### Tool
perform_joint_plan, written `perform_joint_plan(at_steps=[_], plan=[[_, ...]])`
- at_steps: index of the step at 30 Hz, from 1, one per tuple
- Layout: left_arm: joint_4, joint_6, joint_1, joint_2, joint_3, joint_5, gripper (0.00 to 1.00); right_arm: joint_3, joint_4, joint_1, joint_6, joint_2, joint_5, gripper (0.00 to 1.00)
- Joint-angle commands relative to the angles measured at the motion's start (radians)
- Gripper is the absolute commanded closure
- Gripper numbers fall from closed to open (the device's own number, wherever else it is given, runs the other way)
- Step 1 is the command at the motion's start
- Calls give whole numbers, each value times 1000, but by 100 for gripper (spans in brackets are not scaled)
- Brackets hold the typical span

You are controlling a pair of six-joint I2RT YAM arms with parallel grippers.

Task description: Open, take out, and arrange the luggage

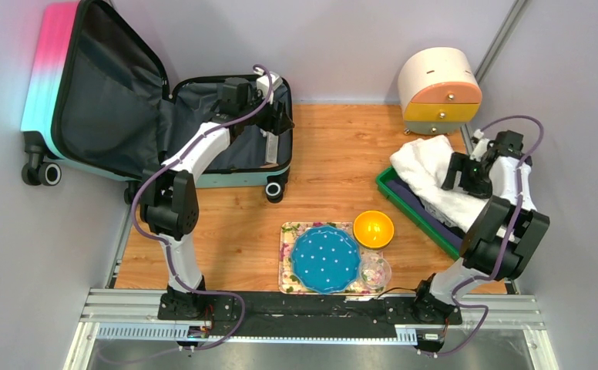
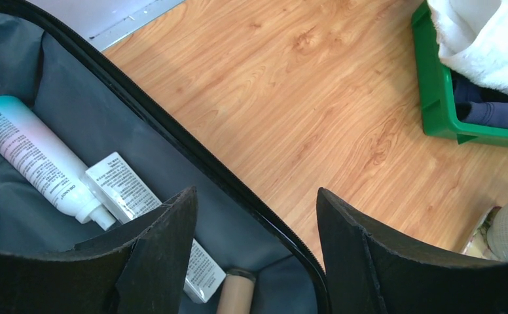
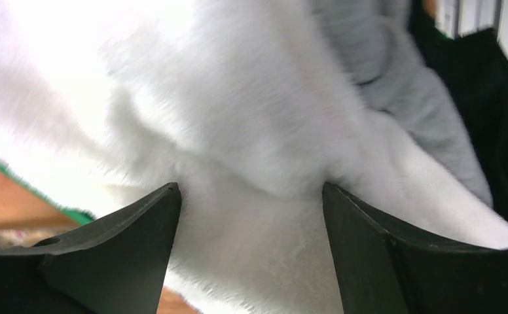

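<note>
Lying open, the luggage (image 1: 99, 92) runs near-to-far, wheels (image 1: 275, 189) nearest; left claw (image 2: 256, 196) and right claw (image 3: 251, 190) gape.

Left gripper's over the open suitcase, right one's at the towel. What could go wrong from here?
1. The open left gripper appears to straddle the luggage rim; going straight down, one finger could hit it.
2. The gradient bottle and white box lie side by side, so a grasp may catch both.
3. The open right gripper sits close to the white towel, which overhangs the green tray; fingers could snag it.
</note>
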State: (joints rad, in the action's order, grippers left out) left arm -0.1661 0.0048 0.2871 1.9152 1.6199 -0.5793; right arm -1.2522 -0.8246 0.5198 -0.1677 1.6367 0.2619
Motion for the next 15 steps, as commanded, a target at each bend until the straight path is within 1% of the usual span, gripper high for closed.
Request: perform_joint_plan(at_steps=[1, 3, 4, 7, 10, 11, 12, 15], plan=[[-7, -6, 0, -15, 23, -27, 26, -36, -104, -72, -254, -101, 20, 17], [-1, -6, 0, -25, 12, -27, 26, -41, -110, -101, -314, -146, 63, 17], [2, 15, 1, -33, -1, -28, 26, -38, -104, -116, -373, -172, 66, 17], [10, 21, 0, -44, -21, -36, 26, -41, -100, -196, -449, -198, 69, 17], [7, 32, 0, -54, -28, -39, 27, -50, -73, -291, -469, -204, 95, 18], [5, 35, 0, -56, -28, -40, 27, -49, -55, -317, -461, -201, 100, 20], [4, 37, 1, -56, -29, -40, 27, -49, -26, -370, -455, -193, 97, 25], [-1, 50, 0, -65, -32, -31, 27, -69, -19, -460, -415, -137, 80, 38]])
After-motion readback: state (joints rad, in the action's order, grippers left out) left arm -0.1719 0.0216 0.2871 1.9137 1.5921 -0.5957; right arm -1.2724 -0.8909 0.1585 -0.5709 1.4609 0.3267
